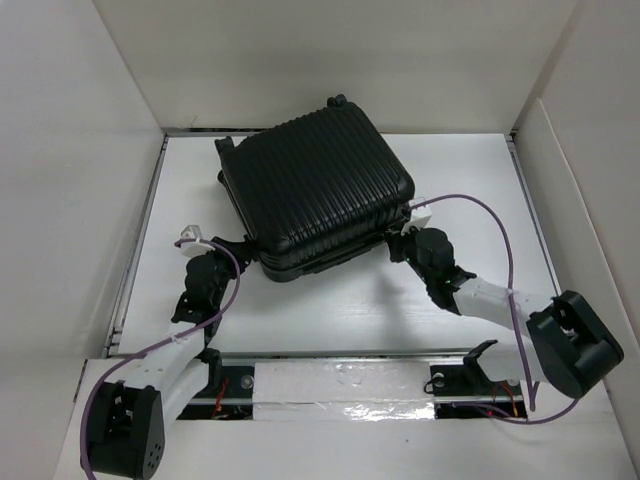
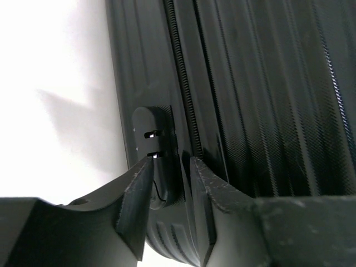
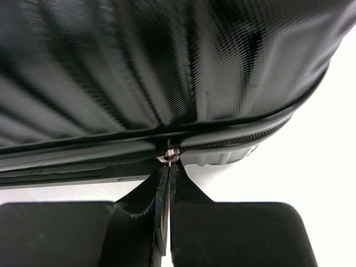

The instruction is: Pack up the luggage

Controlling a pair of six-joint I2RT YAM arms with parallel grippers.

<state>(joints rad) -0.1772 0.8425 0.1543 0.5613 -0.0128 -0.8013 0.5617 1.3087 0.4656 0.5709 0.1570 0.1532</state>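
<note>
1. Item: small black hard-shell suitcase with ribbed shells (image 1: 315,190). It lies flat and closed on the white desk (image 1: 330,320), toward the far middle and turned at a slant. Small black caster wheels show at its far edge.
2. Handling, as judged: the shell is rigid and will not give under the jaws. The glossy, finely textured plastic looks slippery, and the body is too broad to span. It is bulky for these arms, so sliding it seems safer than lifting it.
3. Holds, as judged: the small silver-ringed zipper pull (image 3: 168,158) on the side seam, the rounded black lock housing (image 2: 153,119) with two slots, and the corners for pushing. The pull is thin and could slip out under a sideways tug.
4. Right gripper (image 3: 168,169): at the near right corner, jaws pressed fully together on the flat tab of the zipper pull.
5. Left gripper (image 2: 171,167): at the near left corner, jaws partly apart about the lower end of the lock housing beside the black zipper track (image 2: 181,72). No firm hold is evident.
6. Markings: no brand, label or legible writing in any view.
</note>
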